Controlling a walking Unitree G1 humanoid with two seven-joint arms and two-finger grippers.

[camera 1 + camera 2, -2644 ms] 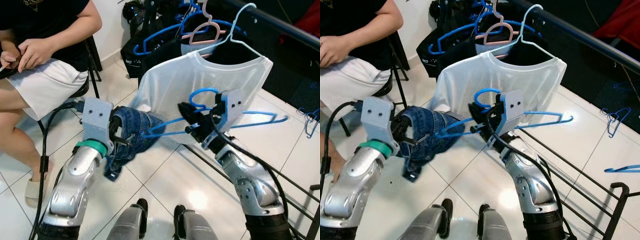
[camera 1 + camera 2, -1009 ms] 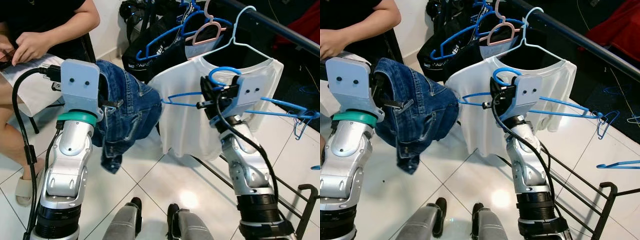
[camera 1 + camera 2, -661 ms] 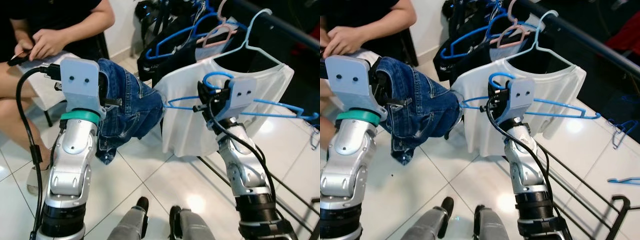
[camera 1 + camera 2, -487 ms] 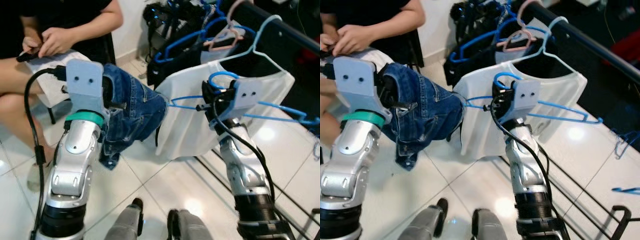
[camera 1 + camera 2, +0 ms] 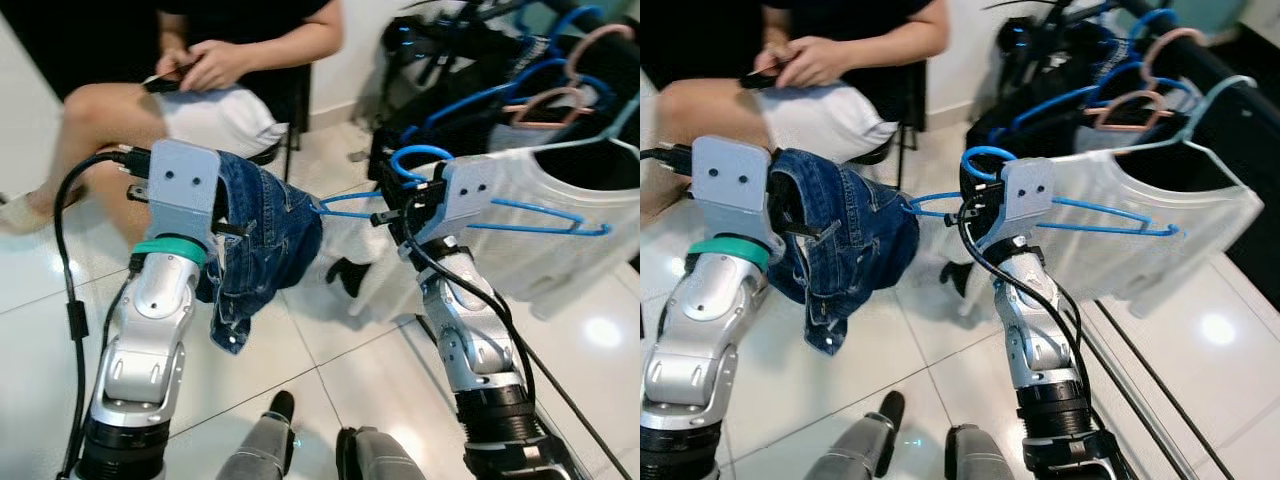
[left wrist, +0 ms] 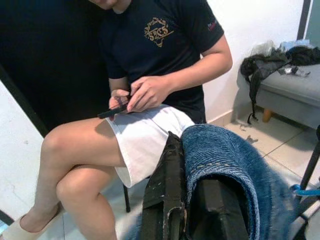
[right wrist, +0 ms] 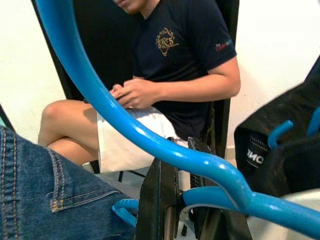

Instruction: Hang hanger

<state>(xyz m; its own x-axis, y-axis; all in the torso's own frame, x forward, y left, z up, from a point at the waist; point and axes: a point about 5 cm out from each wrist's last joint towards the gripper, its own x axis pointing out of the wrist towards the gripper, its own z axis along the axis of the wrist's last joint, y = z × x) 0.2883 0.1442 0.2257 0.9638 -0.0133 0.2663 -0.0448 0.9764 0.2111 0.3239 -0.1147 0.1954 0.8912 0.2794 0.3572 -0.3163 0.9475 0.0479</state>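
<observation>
My right gripper (image 5: 388, 217) is shut on a blue plastic hanger (image 5: 520, 208), just below its hook (image 5: 418, 156). In the right wrist view its black fingers (image 7: 161, 200) pinch the blue bar (image 7: 205, 196). The hanger's left end reaches the edge of a pair of blue jeans (image 5: 262, 235). These jeans hang bunched from my left gripper (image 6: 192, 167), which is shut on the denim (image 6: 225, 155). Both arms are raised at chest height. Behind, at the right, runs the dark rack rail (image 5: 1225, 75).
A white T-shirt (image 5: 1160, 225) on a pale hanger hangs from the rail, close behind my right arm. More blue and pink hangers (image 5: 1120, 105) and dark clothes crowd the rail's far end. A person (image 5: 215, 70) sits on a chair at the far left, holding a phone. The floor is white tile.
The whole picture has swung left, so the seated person is now in fuller view and the rack sits further right. Both grippers keep their hold on the jeans and the hanger.
</observation>
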